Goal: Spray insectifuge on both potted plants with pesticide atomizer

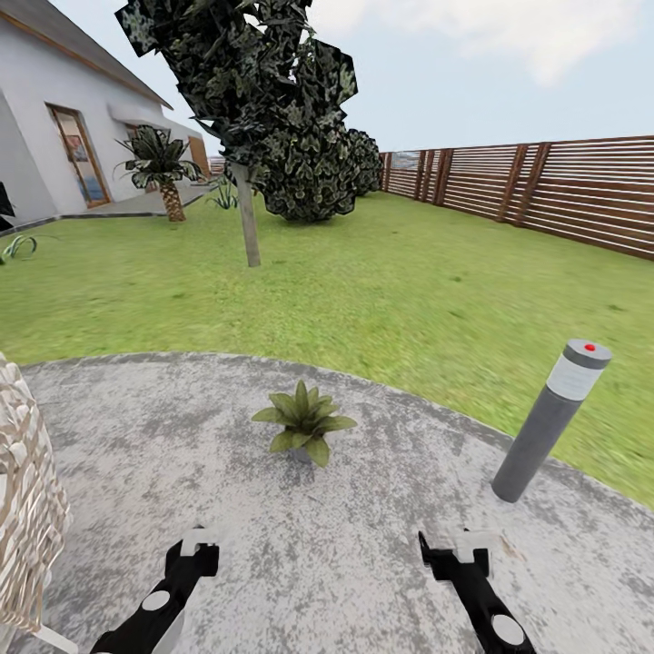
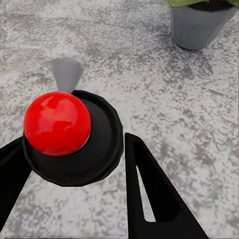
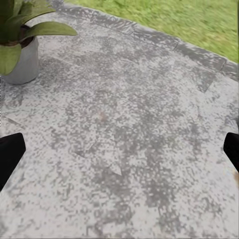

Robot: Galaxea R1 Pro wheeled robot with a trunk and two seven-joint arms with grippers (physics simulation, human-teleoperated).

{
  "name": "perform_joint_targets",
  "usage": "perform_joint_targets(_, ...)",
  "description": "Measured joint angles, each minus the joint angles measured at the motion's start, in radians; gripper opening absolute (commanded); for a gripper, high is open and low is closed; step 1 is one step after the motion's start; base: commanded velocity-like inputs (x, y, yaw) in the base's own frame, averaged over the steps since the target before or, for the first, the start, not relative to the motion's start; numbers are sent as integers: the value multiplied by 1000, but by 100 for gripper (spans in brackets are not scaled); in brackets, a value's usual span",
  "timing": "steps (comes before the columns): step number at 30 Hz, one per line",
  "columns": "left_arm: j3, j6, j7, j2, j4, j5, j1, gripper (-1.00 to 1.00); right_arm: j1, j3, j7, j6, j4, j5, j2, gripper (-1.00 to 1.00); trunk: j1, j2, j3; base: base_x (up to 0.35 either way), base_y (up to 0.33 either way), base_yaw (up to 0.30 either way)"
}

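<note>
**Cut off and hidden**

Potted plant (image 2: pixel 201 24) cropped at the left wrist view's edge, leaves barely showing. Right gripper (image 3: pixel 119 149) fingertips clipped at both borders. Atomizer (image 2: pixel 69 137) body hidden under its own red-knobbed cap. Wicker object (image 1: pixel 23 509) cut by the head view's edge, unidentifiable.

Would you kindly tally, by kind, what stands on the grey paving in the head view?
Green potted plant in grey pot: 1
Grey cylindrical post, red-dotted cap: 1
Pale woven object: 1
Total: 3
</note>
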Motion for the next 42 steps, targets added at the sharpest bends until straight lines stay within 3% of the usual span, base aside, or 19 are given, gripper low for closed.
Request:
perform_joint_targets(8, 50, -25, 43, 16, 11, 43, 1, -100, -13, -42, -43, -45, -11, -31, 44, 100, 0, 0, 0, 0, 0, 0)
perform_joint_targets(12, 77, -22, 63, 19, -12, 61, 2, -100, -10, -41, -52, -67, -31, -31, 59, 100, 0, 0, 0, 0, 0, 0)
perform_joint_targets(20, 33, 0, 42, 12, -57, 26, -8, -100, -7, -19, -34, -112, -47, -23, 60, 100, 0, 0, 0, 0, 0, 0)
perform_joint_targets(28, -15, 45, -5, 19, -101, -15, -15, -100, -20, 27, 8, -148, -54, 18, 46, 100, 0, 0, 0, 0, 0, 0)
perform_joint_targets(29, -128, 105, -63, 18, -139, -226, -17, -100, -27, 42, 223, -141, -54, 204, 45, 100, 0, 0, 0, 0, 0, 0)
perform_joint_targets(30, -135, 130, -373, 16, -155, -275, -19, -100, -39, 42, 278, -117, -54, 263, 45, 100, 0, 0, 0, 0, 0, 0)
perform_joint_targets(31, -138, 149, -568, 14, -165, -305, -20, -100, -47, 42, 306, -92, -55, 293, 45, 100, 0, 0, 0, 0, 0, 0)
perform_joint_targets(33, -136, 207, -624, 11, -189, -373, -22, -100, -61, 43, 396, -23, -55, 344, 44, 100, 0, 0, 0, 0, 0, 0)
perform_joint_targets(37, -135, 243, -700, -3, -213, -494, -23, -100, -96, 44, 601, 36, -54, 408, 44, 100, 0, 0, 0, 0, 0, 0)
perform_joint_targets(42, -132, 298, -799, -19, -247, -634, -24, -100, -128, 47, 705, 48, -54, 510, 46, 100, 0, 0, 0, 0, 0, 0)
